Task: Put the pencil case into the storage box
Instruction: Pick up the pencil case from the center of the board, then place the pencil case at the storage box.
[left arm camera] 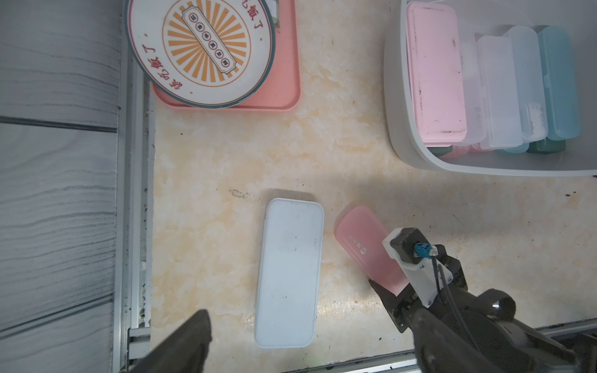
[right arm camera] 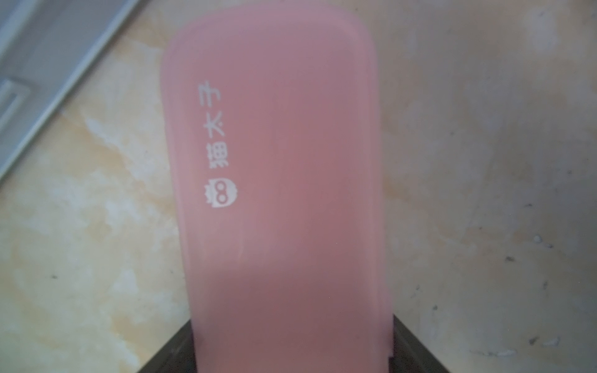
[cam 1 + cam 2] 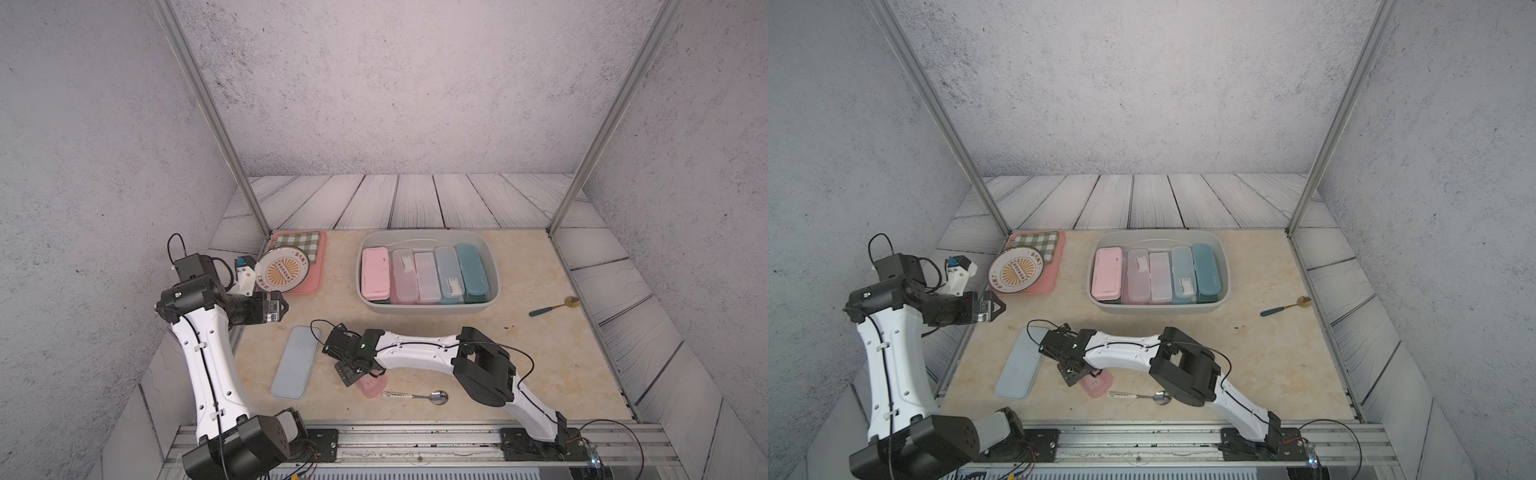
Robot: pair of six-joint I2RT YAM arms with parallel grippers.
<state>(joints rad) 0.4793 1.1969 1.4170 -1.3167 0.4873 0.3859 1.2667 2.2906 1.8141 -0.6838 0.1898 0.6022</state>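
Pencil case (image 2: 274,193); white lettering "猫太子"

Left arm (image 3: 208,365) and right arm (image 3: 415,351) wear white curved shells, black joints, thin black cables (black base plates on the rail (image 3: 415,440)).
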